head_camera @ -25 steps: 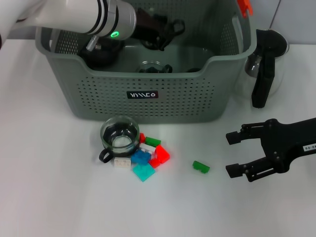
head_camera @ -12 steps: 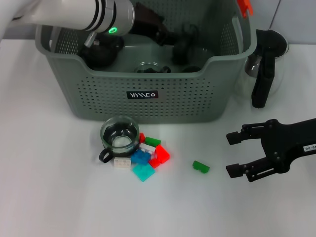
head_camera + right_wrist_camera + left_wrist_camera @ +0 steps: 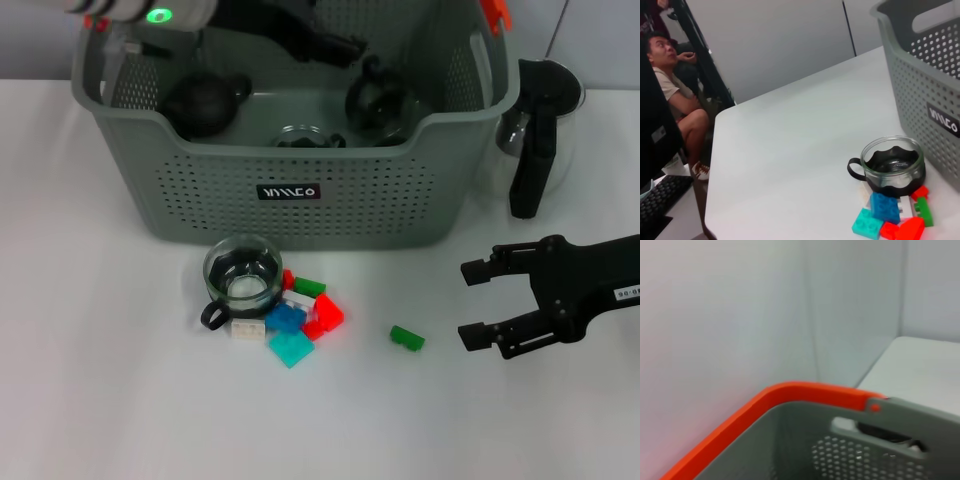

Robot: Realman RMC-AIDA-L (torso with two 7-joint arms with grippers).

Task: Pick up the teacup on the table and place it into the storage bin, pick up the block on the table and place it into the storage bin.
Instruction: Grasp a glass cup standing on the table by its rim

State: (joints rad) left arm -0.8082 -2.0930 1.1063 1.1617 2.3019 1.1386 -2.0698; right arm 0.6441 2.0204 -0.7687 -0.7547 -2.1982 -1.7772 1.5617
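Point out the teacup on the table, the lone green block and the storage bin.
teacup [image 3: 242, 277], head view, glass bowl.
lone green block [image 3: 407, 338], head view, top face.
storage bin [image 3: 300, 190], head view, front wall.

I'm looking at what reads as a robotics lab or test room inside an office; a bare white table [image 3: 790, 150] is standing against plain grey-white partition walls [image 3: 775, 40]; a person [image 3: 670, 85] is sitting low beside the table's far edge, watching; a black keyboard [image 3: 657, 197] is lying nearby; sample props, a glass teacup [image 3: 892, 167] and toy blocks [image 3: 892, 217], are sitting out like test pieces.
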